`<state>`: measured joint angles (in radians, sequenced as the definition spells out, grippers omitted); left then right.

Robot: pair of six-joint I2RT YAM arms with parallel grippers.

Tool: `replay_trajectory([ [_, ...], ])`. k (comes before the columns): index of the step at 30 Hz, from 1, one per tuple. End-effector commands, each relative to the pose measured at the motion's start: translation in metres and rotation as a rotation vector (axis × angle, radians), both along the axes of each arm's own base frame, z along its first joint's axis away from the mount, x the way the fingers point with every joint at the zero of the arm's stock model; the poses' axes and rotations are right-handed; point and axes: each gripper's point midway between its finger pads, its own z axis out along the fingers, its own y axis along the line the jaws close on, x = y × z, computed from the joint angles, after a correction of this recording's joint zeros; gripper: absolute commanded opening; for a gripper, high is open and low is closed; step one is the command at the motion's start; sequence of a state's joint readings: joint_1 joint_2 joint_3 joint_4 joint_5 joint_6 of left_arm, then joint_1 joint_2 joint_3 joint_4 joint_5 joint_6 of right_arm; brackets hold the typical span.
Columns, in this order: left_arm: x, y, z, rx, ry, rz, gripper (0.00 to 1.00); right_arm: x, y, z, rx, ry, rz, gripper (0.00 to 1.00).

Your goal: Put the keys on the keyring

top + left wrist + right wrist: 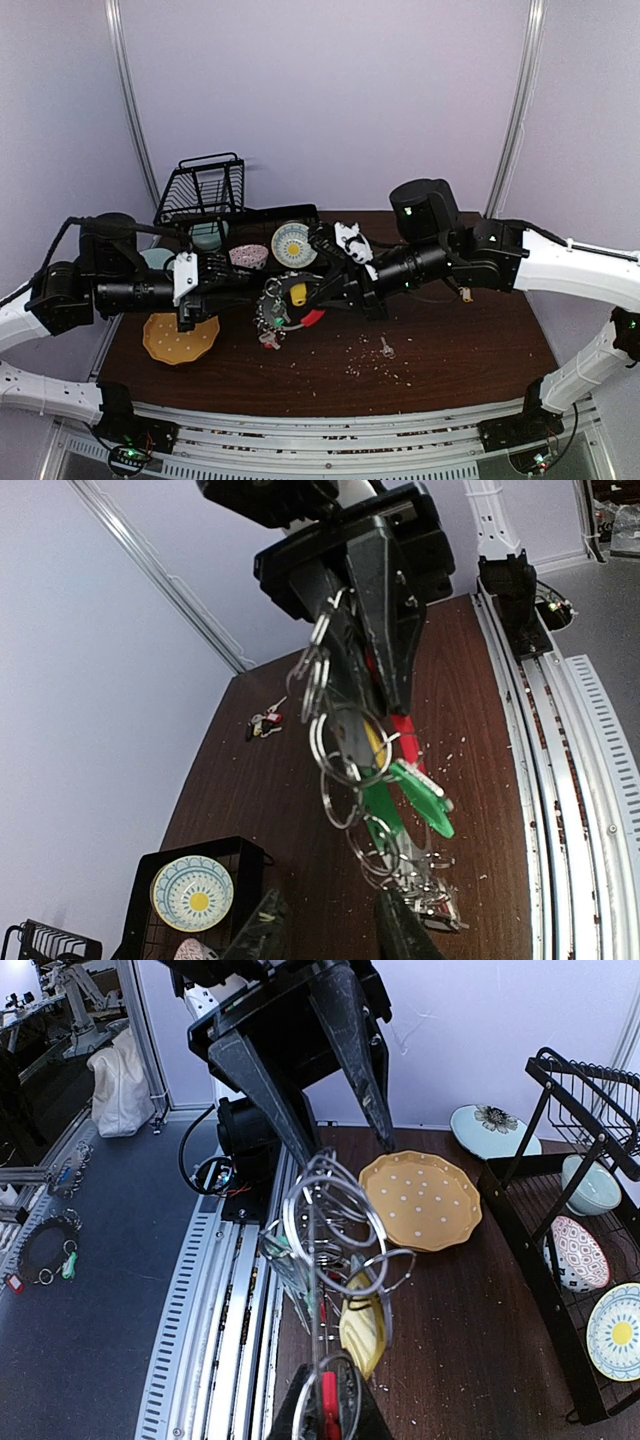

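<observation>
The keyring [345, 750] is dangling, light and floppy, right tool [325, 1418] pinching it tight; left tool [330, 935] gaping, empty; best grabbing its stiff ring

You have bright, polished silvery metal rings on the keyring [345, 750], and glossy green and yellow plastic tags on the keys [420, 798]. The tabletop [460, 345] looks like dark matt wood, dusted with pale crumbs [365, 355].

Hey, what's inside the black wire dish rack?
A pale teal bowl, a pink patterned bowl and a pale plate with a yellow centre stand in the black wire rack. The left arm covers its near edge from above.
</observation>
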<state>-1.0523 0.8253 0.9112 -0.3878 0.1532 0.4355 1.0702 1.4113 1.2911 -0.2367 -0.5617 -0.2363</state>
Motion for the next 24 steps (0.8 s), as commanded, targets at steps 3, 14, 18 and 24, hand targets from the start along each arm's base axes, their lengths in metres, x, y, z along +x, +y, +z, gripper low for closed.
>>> replay_trajectory([
  [3,-0.004,-0.012,0.004,-0.017,-0.05,-0.032,0.31,-0.005,-0.005,0.021,0.064,-0.025,0.005,0.0],
  [14,-0.005,-0.019,0.006,-0.027,-0.055,-0.041,0.29,-0.006,-0.004,0.02,0.066,-0.028,0.012,0.0],
  [18,-0.001,-0.018,0.015,-0.059,-0.073,-0.014,0.2,-0.006,-0.004,0.019,0.063,-0.022,0.017,0.0],
  [24,0.003,-0.011,0.024,-0.104,-0.097,0.023,0.14,-0.007,-0.003,0.019,0.064,-0.02,0.02,0.0],
])
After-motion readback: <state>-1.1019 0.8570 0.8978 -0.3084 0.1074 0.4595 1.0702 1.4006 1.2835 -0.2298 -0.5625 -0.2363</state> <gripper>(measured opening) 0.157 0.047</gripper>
